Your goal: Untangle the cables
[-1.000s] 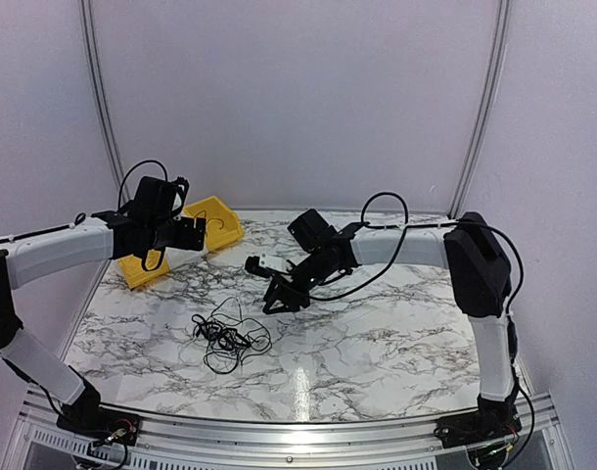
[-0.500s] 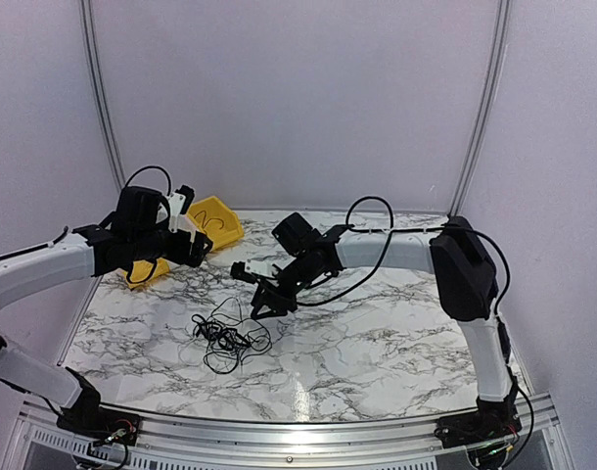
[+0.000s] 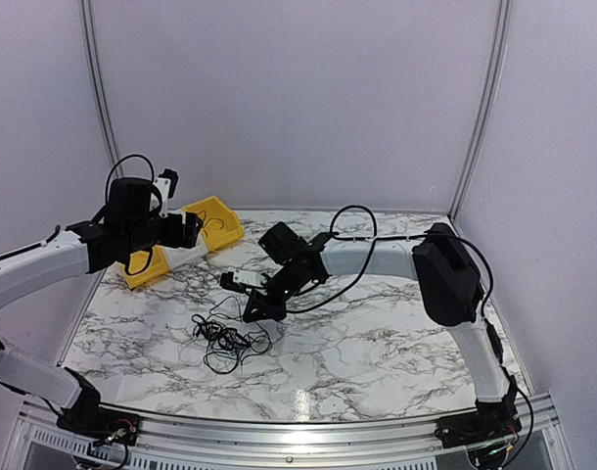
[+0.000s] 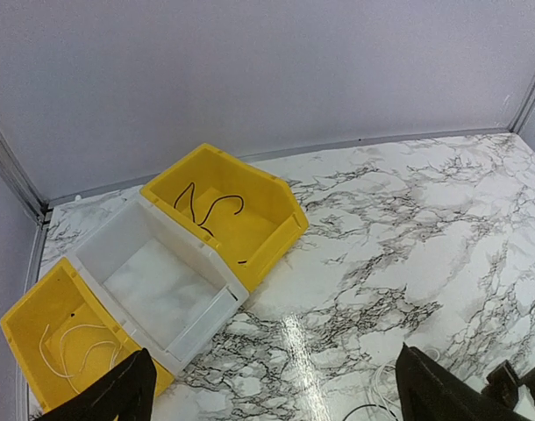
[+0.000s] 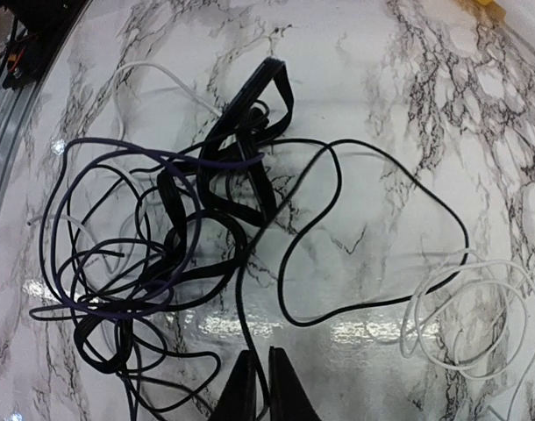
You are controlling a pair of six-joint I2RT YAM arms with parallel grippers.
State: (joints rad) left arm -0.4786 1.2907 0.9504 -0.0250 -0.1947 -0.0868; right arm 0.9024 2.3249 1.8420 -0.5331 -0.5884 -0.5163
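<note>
The cables (image 3: 228,336) lie in a loose tangle on the marble table (image 3: 377,343), left of centre. The right wrist view shows black, purple and white strands of the cables (image 5: 175,250) looped over one another. My right gripper (image 5: 260,355) is down at the tangle's far edge, its fingers pinched together on one thin black cable (image 5: 243,289) that runs up between them. From above, the right gripper (image 3: 259,311) touches the tangle's upper right side. My left gripper (image 4: 276,403) hangs wide open and empty above the bins, also seen as the left gripper (image 3: 186,230) from above.
Three bins stand in a row at the back left: a yellow bin (image 4: 276,215) holding a black cable, a white bin (image 4: 210,307), and a second yellow bin (image 4: 22,316) holding a white cable. A loose white cable loop (image 5: 465,320) lies right of the tangle.
My right arm has swung left and down onto the tangle and its jaws have closed on a black cable. The left arm has moved only a little, still open.
</note>
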